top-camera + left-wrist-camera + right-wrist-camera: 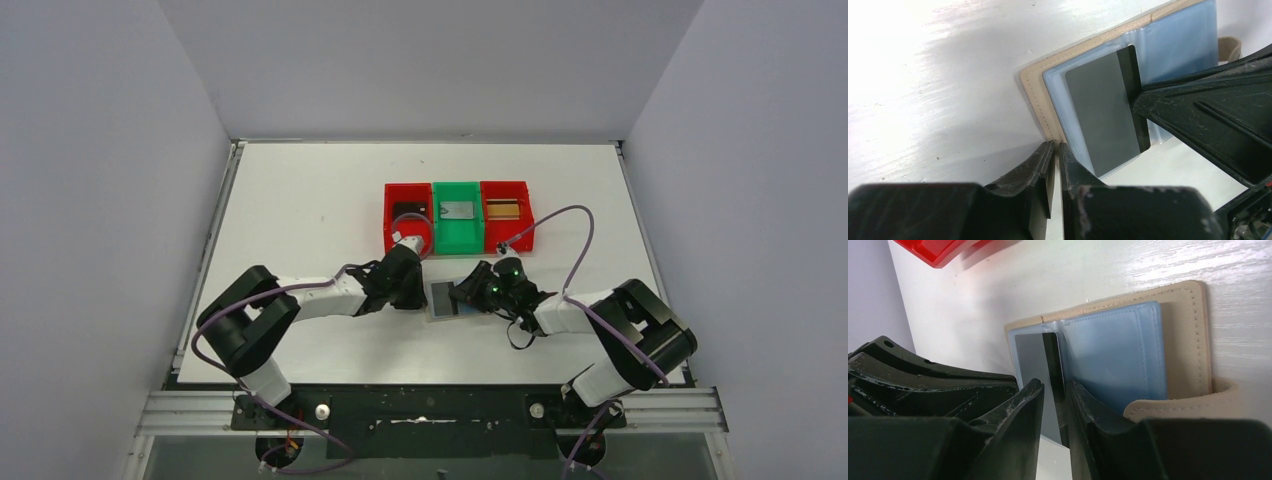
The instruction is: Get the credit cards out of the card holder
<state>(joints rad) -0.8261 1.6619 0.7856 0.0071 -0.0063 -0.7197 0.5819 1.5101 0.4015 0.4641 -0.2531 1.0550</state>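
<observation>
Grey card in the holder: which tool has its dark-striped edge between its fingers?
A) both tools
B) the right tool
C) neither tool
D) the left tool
B: the right wrist view shows the grey card with its striped edge between the closed-in sides of the right tool, while the left tool pinches the beige edge of the card holder.

I can make out no text, brand, number or sign anywhere: the grey card (pixel 1098 120) shows only a plain dark stripe, and the holder (pixel 1034 90) and bins (pixel 457 240) bear nothing legible.
</observation>
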